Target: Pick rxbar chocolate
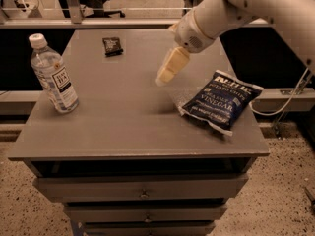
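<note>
The rxbar chocolate (112,46) is a small flat black wrapper lying near the far edge of the grey table (123,117), left of centre. My gripper (167,71) hangs above the middle of the table, to the right of the bar and well apart from it, and nearer to me than it. The white arm reaches in from the upper right.
A large blue chip bag (220,102) lies on the right side of the table. A clear water bottle (52,75) stands upright at the left side. Drawers sit below the table front. A cable hangs at the right.
</note>
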### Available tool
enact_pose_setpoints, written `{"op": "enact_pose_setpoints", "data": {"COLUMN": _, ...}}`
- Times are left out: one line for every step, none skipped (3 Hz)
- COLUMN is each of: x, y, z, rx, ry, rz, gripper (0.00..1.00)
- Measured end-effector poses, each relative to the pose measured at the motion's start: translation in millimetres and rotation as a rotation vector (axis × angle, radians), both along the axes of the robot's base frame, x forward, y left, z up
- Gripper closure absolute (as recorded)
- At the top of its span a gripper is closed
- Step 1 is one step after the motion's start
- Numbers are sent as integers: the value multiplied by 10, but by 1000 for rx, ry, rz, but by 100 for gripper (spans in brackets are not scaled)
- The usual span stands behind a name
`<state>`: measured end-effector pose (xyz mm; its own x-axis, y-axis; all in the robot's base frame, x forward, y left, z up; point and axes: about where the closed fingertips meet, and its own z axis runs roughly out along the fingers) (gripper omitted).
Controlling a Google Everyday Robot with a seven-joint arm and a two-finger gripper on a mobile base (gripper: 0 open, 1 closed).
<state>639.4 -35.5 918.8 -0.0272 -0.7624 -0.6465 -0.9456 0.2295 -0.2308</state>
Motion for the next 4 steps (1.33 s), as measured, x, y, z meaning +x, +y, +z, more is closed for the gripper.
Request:
{"op": "enact_pose_setpoints", "data": {"x": 531, "y": 449, "z": -249, "rx": 101, "ry": -30, "rz": -36, "gripper": 0}}
{"op": "enact_pose_setpoints", "data": {"x": 1017, "y": 850, "z": -381, "rx": 186, "ry": -54, "rz": -94, "gripper": 0}}
{"op": "enact_pose_setpoints", "data": {"x": 1345, "y": 1106, "z": -400, "rx": 245, "ry": -54, "rz": -157, "gripper": 0}}
{"op": "enact_pose_setpoints", "data": {"x": 1577, "y": 1310, "z": -414, "rx": 289, "ry": -34, "rz": -221, "gripper": 0}}
